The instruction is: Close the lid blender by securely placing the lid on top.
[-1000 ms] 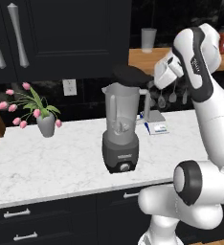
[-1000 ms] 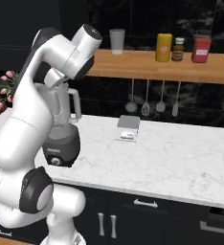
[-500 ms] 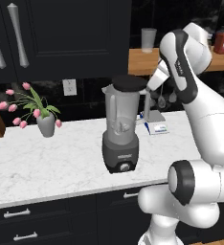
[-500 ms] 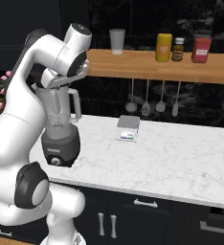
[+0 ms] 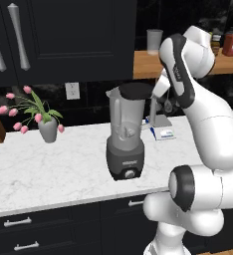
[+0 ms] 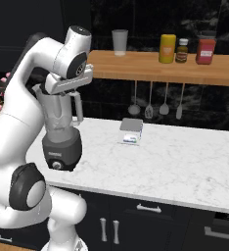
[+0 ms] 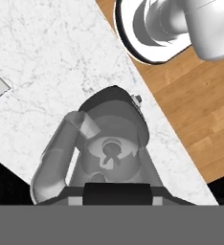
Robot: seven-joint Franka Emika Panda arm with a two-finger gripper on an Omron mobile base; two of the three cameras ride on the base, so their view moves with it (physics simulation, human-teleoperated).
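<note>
the robot's white arm reached over the blender [image 5: 124, 134], which stood on the white marble counter [image 5: 49, 169] with its dark base and round knob facing the room. the lid [image 5: 136, 90], a black flattish cap, sat level with the blender's rim or just above it; from the left base view it could not be told whether it was already seated or a little clear of the jar. the gripper [image 7: 117, 194] was well open, its jaws pinched on the lid, whose dark edge crossed the bottom of the hand view directly above the open jar and the blade at its floor. the blender's side handle [image 6: 78, 109] pointed toward a small scale [image 6: 130, 130] lying well apart on the counter, and a vase of pink flowers [image 5: 45, 119] stood on the blender's other side. the lid looked light, stiff and smooth-skinned, likely to slip if gripped loosely, so a firm hold across its edge seemed the right purchase. the jar appeared rigid but tall on a narrow base, so pressing straight down over its centre, rather than sideways, seemed safest.
</note>
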